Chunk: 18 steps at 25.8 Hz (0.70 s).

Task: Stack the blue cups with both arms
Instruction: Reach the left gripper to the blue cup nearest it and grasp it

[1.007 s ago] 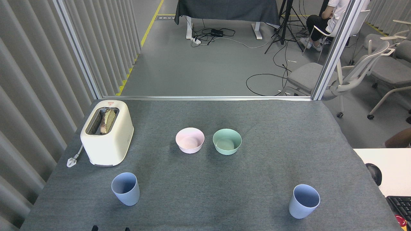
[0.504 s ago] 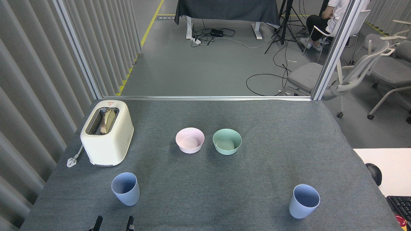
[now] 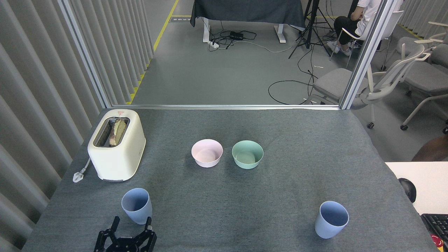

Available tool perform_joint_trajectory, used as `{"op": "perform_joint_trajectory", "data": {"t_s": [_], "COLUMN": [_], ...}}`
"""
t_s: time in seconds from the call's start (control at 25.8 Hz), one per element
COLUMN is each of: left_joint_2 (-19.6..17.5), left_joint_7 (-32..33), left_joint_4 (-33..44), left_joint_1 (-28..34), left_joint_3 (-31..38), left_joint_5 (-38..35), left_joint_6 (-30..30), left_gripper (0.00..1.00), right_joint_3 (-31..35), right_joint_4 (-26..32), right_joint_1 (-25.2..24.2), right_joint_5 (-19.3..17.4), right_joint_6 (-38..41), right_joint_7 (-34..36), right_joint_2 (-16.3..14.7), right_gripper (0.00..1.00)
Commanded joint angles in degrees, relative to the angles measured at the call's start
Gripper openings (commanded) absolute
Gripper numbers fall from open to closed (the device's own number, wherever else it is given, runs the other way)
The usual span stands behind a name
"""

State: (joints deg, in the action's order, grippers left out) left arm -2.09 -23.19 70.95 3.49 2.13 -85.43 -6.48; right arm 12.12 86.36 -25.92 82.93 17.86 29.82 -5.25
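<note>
Table (image 3: 280,133): grey cloth, bowls mid-table.
Left cup (image 3: 137,205): upright, near edge, below toaster (image 3: 116,144).
Right cup (image 3: 331,219): upright, well apart.
My left gripper (image 3: 132,222): fingers spread, empty, just below left cup.

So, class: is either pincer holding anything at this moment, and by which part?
Nothing is held. The left pincer stands open just short of the left blue cup, not touching it. The right pincer is out of view.
</note>
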Motion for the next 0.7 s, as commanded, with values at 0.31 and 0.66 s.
{"op": "perform_joint_trajectory", "data": {"t_s": [0.31, 0.66], "left_joint_2": [-0.02, 0.07], "left_joint_7": [0.07, 0.07], "left_joint_4": [-4.32, -8.02], "left_joint_1": [-4.63, -7.97], "left_joint_3": [-0.1, -0.19], "left_joint_5": [0.09, 0.09], "left_joint_6": [-0.02, -0.02], "left_gripper": [0.99, 0.99], "right_joint_3": [-0.08, -0.87], "right_joint_4": [-0.23, -0.31], "right_joint_1": [0.0, 0.0], "right_joint_5": [0.04, 0.04], "right_joint_6": [-0.01, -0.01], "right_joint_7": [-0.11, -0.02], "right_joint_2": [-0.02, -0.02], "right_gripper": [1.0, 1.0]}}
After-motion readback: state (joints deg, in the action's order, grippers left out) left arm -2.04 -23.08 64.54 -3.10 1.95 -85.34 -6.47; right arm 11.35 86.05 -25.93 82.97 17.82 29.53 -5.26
